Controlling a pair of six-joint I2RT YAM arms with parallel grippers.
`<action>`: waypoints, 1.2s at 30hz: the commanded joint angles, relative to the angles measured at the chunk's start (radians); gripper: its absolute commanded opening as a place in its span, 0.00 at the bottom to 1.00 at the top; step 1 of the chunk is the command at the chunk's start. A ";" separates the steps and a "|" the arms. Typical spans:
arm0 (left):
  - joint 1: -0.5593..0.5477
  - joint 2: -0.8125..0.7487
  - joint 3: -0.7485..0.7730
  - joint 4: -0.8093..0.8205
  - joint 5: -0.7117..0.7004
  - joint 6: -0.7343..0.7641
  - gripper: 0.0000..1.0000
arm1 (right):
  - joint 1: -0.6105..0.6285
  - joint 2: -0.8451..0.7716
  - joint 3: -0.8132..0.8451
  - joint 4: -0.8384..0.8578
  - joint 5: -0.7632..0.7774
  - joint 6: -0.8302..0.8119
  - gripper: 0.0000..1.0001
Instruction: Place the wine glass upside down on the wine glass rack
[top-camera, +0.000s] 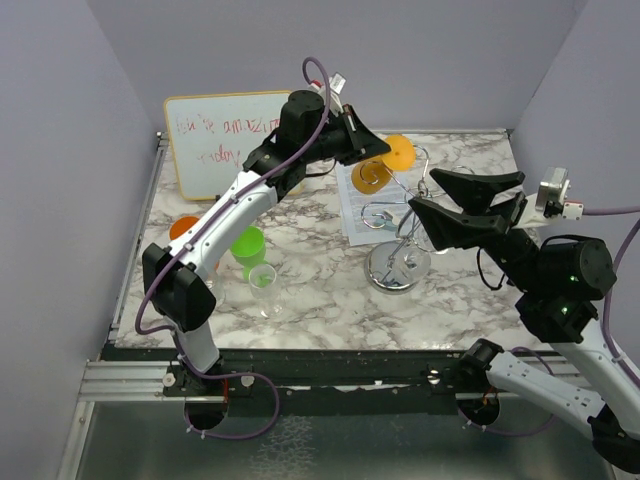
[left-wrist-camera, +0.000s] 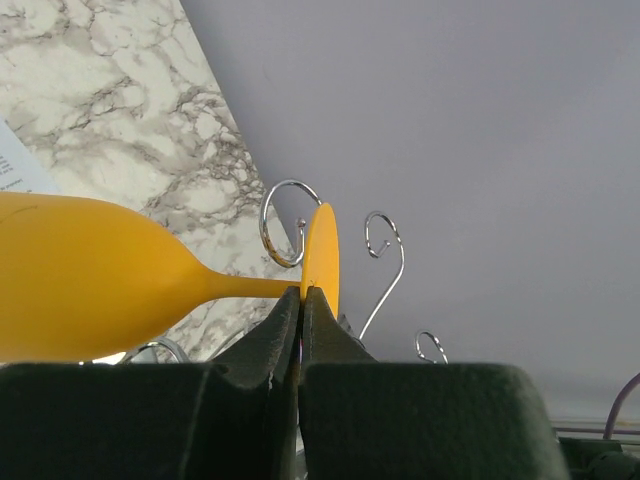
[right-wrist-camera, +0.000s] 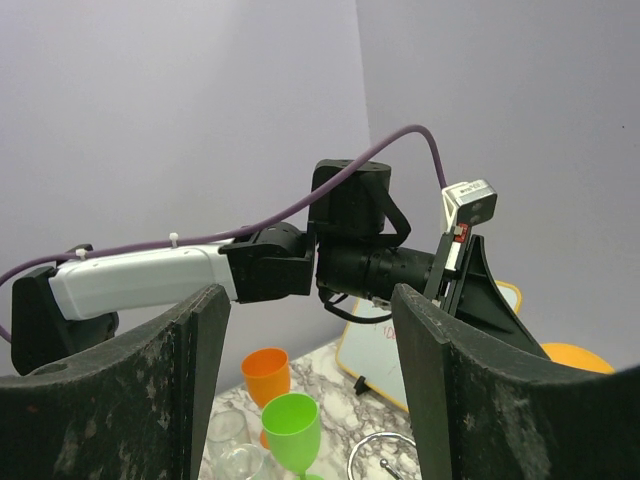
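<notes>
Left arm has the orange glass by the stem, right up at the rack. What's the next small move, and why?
Probably ease the left tool toward the rack so the stem slips into its nearest curled loop. The tool is shut on the stem, the glass lies sideways, and its foot appears just beside that loop, not yet hooked.

We see the orange wine glass (left-wrist-camera: 90, 280) lying sideways, its stem clamped in the left pincer (left-wrist-camera: 301, 303), its foot near the curled arms of the upright chrome wine glass rack (top-camera: 397, 268).
</notes>
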 joint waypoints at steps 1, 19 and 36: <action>-0.011 0.011 0.045 0.034 0.060 0.002 0.00 | 0.005 -0.012 -0.012 -0.025 0.032 0.005 0.71; -0.036 0.053 0.031 0.116 0.084 -0.116 0.00 | 0.005 -0.002 -0.011 -0.017 0.067 0.007 0.71; -0.048 0.082 0.009 0.208 0.082 -0.179 0.00 | 0.005 -0.017 -0.023 -0.011 0.077 0.027 0.71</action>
